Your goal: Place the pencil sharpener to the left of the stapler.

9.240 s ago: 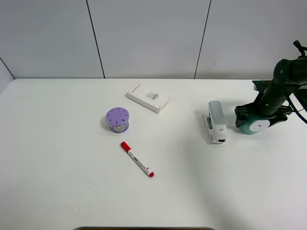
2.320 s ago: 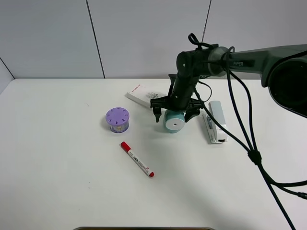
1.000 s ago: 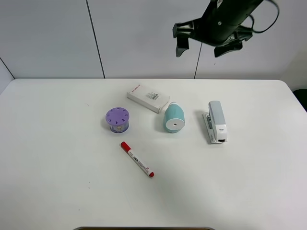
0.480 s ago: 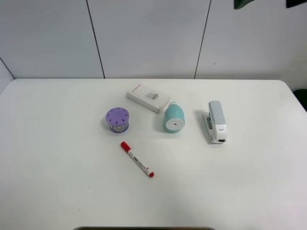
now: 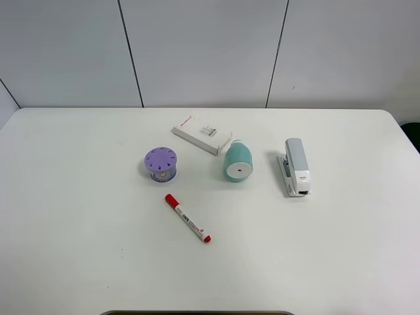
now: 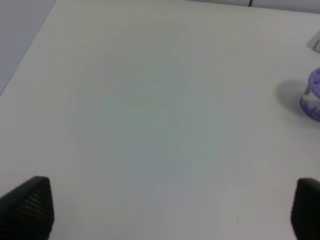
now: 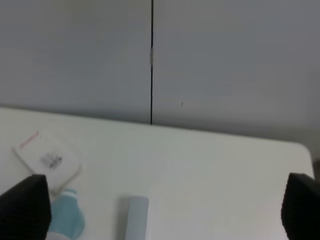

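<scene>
The teal pencil sharpener [image 5: 238, 162] lies on its side on the white table, white round face toward the front, just left of the stapler [image 5: 296, 167], with a gap between them. Neither arm shows in the exterior view. In the right wrist view my right gripper [image 7: 164, 206] is open and empty, high above the table, looking down on the sharpener [image 7: 65, 222] and the stapler [image 7: 136, 217]. My left gripper [image 6: 167, 210] is open over bare table, well away from both.
A flat white box [image 5: 202, 134] lies just behind and left of the sharpener. A purple holed container [image 5: 161, 163] stands further left, and a red-capped marker [image 5: 188, 218] lies in front of it. The purple container [image 6: 312, 95] shows at the left wrist view's edge.
My right gripper carried the sharpener from right of the stapler to its left, let go, then rose up and out of the exterior view. The sharpener stays where it was set.
</scene>
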`<state>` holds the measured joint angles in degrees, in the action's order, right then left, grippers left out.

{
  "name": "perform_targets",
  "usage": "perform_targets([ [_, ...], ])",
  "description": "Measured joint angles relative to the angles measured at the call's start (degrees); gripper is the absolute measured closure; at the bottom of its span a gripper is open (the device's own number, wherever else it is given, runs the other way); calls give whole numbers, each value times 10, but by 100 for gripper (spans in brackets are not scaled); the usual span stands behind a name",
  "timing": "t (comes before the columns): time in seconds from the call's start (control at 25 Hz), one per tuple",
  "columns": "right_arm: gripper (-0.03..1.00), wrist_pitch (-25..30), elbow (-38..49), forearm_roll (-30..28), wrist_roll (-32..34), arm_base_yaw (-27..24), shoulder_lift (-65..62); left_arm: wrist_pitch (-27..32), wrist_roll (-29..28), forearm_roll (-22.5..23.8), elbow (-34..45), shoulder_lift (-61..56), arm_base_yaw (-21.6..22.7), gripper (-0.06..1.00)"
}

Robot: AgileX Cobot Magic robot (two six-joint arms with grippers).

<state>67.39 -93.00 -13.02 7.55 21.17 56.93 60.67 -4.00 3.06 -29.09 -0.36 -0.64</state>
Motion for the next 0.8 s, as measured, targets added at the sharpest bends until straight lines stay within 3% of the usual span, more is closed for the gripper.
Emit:
perform_targets([
  [0.32,6,19,16,-26,-13,-19,-126,0,0,0,0,0,0,-1],
  [0.8,6,28,302,-2,-34,-137,-344,0,0,0,0,0,0,-1],
])
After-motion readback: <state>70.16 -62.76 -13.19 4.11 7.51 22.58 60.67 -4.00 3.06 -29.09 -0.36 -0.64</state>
